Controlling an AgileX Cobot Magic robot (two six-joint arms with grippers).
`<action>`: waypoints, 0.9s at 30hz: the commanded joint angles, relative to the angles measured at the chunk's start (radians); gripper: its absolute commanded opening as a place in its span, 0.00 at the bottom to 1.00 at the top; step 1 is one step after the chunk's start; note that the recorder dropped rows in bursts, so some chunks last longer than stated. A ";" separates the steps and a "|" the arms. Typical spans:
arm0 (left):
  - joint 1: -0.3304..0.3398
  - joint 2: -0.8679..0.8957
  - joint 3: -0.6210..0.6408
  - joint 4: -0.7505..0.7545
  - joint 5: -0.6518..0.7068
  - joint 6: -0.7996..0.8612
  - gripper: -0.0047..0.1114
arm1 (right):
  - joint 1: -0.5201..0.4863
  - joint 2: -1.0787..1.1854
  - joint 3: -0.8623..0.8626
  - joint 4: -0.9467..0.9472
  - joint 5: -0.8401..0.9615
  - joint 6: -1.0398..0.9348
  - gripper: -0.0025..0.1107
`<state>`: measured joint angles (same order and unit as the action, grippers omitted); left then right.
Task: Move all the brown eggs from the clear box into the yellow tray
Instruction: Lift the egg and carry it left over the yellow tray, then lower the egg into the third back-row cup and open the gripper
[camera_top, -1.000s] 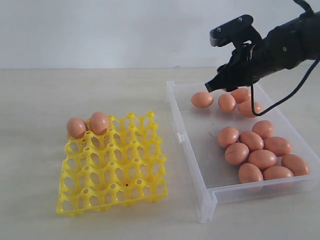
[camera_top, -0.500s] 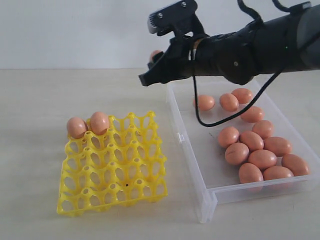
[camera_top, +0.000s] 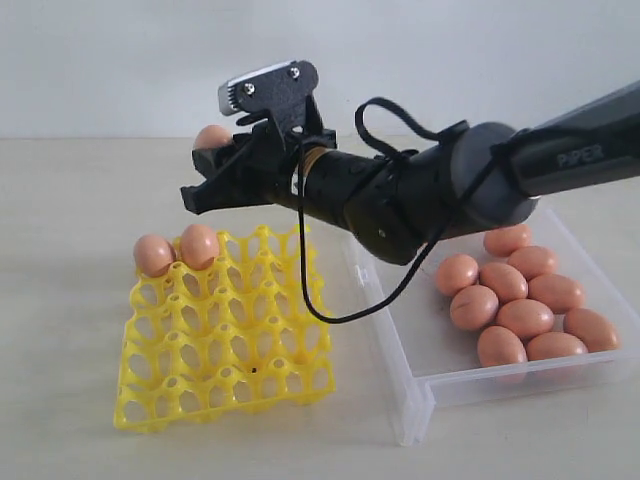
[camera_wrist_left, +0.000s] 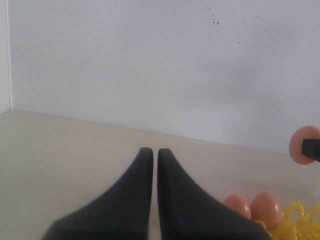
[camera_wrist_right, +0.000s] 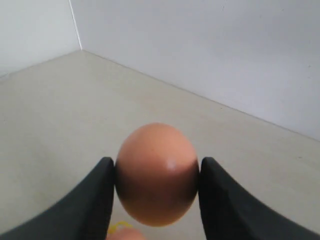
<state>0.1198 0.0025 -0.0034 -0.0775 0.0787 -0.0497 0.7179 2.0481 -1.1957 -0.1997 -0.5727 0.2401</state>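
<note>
While the carried egg (camera_top: 212, 136) hangs in the upper left-centre of the exterior frame, above the far edge of the yellow tray (camera_top: 205, 352), your main risk is dropping it. The right claw (camera_wrist_right: 157, 161) is clenched on it by two small patches of its smooth sides, so a jerk could let it slide out onto the lattice or the desk (camera_top: 70, 180). Letting go from this height would likely crack it.

Two seated eggs (camera_top: 176, 250) fill the tray's upper left corner, almost under the claw. A careless descent could knock them, or set your egg on a pointed post rather than in a cup.

Watch the black cable (camera_top: 305, 290) too. Its loop droops over the tray's right side and could catch a post and drag the light tray.

The other brown eggs (camera_top: 520, 300) sit at the right end of the clear box (camera_top: 395, 345); the arm may hide more.

The left claw (camera_wrist_left: 150, 152) is pressed together on nothing, outside the exterior frame, out of the way.
</note>
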 joint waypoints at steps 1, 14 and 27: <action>-0.002 -0.002 0.003 -0.009 -0.004 -0.009 0.07 | 0.000 0.057 -0.002 -0.015 -0.084 0.037 0.02; -0.002 -0.002 0.003 -0.009 -0.001 -0.009 0.07 | 0.000 0.116 -0.002 -0.015 0.007 0.013 0.02; -0.002 -0.002 0.003 -0.009 -0.001 -0.009 0.07 | 0.000 0.159 -0.002 -0.007 0.017 0.005 0.02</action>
<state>0.1198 0.0025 -0.0034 -0.0775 0.0787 -0.0497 0.7179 2.2107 -1.1957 -0.2066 -0.5482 0.2614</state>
